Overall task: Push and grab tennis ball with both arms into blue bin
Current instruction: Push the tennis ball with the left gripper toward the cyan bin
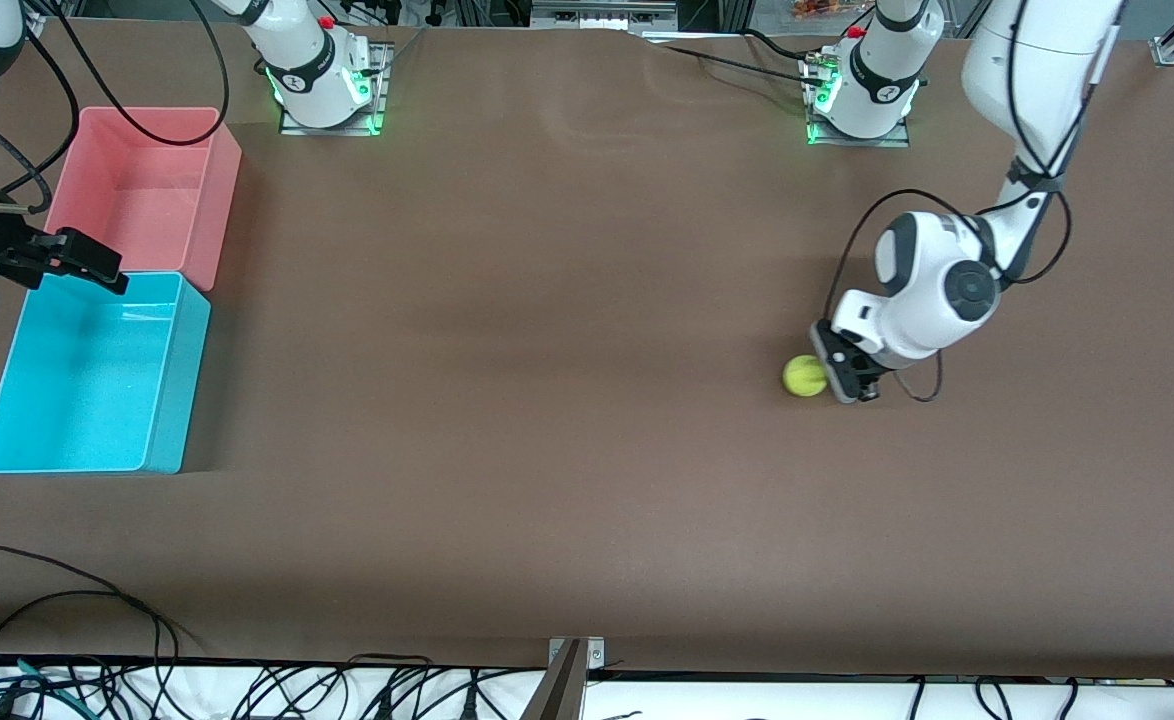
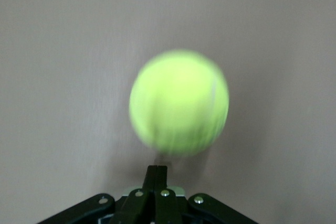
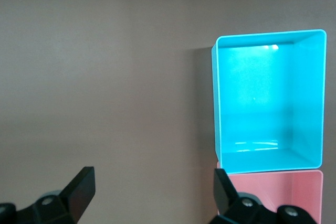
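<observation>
Tennis ball (image 1: 804, 376) is lying on the table (image 1: 567, 400) toward the left arm's end, well apart from the blue bin (image 1: 172, 380). Left gripper (image 1: 840, 374), fingers pressed together, is sitting just beside it. Right gripper (image 1: 82, 262), fingers spread, is waiting over the bin's edge. Ball is looking light, fuzzy and free-rolling (best gripped across its middle).

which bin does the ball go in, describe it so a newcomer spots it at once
Start at the right arm's end of the brown table, where two same-sized open-top bins sit side by side. The blue bin is the one nearer the front camera, with the right gripper hovering over its rim. Its cyan-blue walls set it apart from the pink bin beside it.
</observation>
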`<state>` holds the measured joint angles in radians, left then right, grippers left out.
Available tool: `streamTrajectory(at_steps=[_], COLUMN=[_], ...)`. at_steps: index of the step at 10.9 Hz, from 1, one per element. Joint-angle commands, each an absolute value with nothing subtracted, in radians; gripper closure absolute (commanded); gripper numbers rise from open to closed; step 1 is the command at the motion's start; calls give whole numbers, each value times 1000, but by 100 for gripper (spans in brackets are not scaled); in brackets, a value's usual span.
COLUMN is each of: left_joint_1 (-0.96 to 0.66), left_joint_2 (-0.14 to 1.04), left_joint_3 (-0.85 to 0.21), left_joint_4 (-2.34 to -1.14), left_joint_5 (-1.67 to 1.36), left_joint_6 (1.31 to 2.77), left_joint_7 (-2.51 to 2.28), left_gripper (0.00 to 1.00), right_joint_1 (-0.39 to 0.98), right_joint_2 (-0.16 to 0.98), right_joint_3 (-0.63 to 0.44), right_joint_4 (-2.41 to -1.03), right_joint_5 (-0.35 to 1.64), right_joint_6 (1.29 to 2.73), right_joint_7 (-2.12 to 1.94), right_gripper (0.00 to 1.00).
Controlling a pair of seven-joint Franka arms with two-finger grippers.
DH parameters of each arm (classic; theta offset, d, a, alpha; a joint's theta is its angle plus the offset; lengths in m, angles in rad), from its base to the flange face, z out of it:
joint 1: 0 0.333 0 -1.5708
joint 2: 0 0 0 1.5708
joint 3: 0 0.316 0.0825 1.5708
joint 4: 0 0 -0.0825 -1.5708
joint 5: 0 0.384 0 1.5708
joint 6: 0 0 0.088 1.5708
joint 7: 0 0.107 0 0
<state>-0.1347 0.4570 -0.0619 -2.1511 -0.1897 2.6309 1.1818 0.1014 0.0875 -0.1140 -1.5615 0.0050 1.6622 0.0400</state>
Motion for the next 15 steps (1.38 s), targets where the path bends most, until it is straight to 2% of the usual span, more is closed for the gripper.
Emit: streamTrajectory(at_steps=[1,5,10,13,15], left_joint_1=[-120,-113,-65,-41,-43], left_joint_2=[479,437,243,215,175], left_joint_3=[-52,-38,5,5,5], left_joint_4=[-2128,-2141,-2187,-2198,-2207], left_joint_5=[-216,-218,-216,-216,-216], left_joint_6=[2626,2588,2467,2444,2431], left_joint_7=[1251,1252,1252,1247,1201], left_gripper=[100,100,100,100,96], right_joint_1=[100,104,104,121,136], right_joint_2=[101,121,178,235,273], right_joint_3=[-117,-115,-115,-114,-114], right_joint_4=[-1537,-1540,-1542,-1543,-1543], right_joint_5=[17,17,17,17,17], right_joint_6=[1655,1657,1670,1693,1730], right_joint_7=[49,52,52,52,52], right_gripper=[0,0,0,0,0])
